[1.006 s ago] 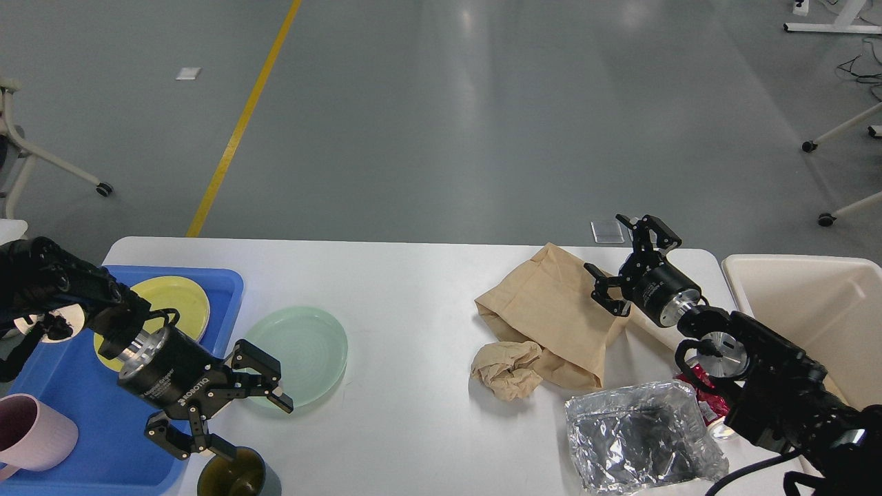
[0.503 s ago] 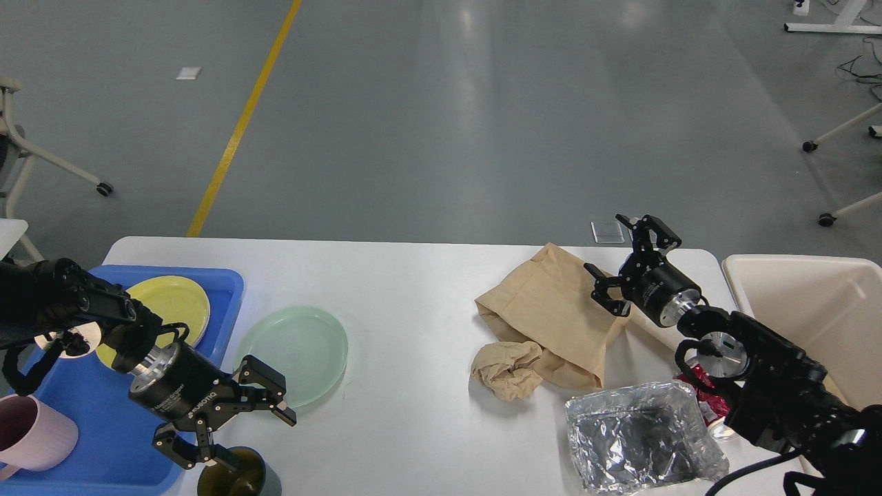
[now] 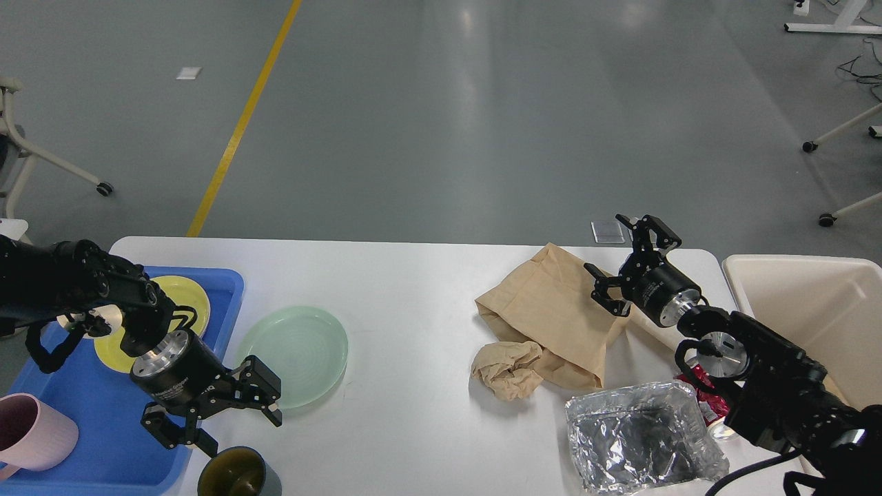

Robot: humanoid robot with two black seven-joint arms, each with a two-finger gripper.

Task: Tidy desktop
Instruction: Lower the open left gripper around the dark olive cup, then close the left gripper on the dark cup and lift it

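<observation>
The white desktop holds a pale green plate, a dark cup at the front edge, a tan paper bag, a crumpled tan paper ball and a foil wrapper. My left gripper is open and empty, pointing down just above and left of the dark cup, beside the green plate's near edge. My right gripper is open and empty, hovering over the paper bag's right edge.
A blue tray at the left holds a yellow plate and a pink mug. A cream bin stands at the right. A red wrapper peeks out under my right arm.
My left gripper has swung from facing right to pointing more downward and has moved down, above the dark cup. The right arm has not moved.
</observation>
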